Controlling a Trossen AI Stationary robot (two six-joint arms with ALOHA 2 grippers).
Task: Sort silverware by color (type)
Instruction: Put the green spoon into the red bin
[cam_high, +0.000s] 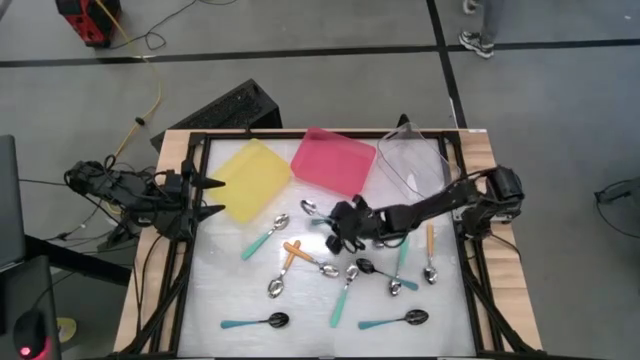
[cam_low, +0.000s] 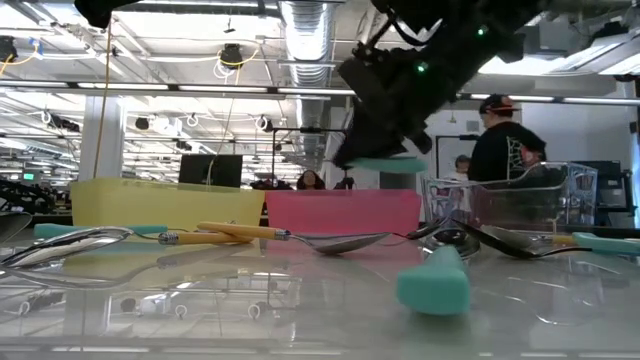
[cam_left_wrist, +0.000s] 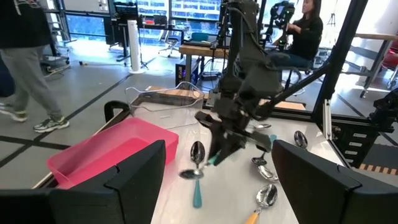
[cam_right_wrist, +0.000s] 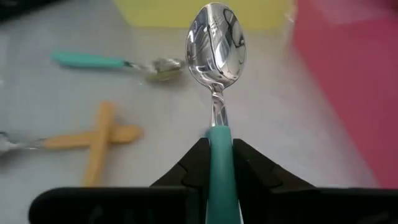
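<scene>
No legible text or labels anywhere.

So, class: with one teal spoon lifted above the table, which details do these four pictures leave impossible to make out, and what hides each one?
- High view: the right tool covers part of the held teal spoon; most of its handle cannot be seen.
- Low view: the left tool is out of frame; the nearest teal handle is blurred, its bowl partly hidden behind it.
- Left wrist view: the yellow tray is outside the frame.
- Right wrist view: the clear tray lies outside it.
</scene>
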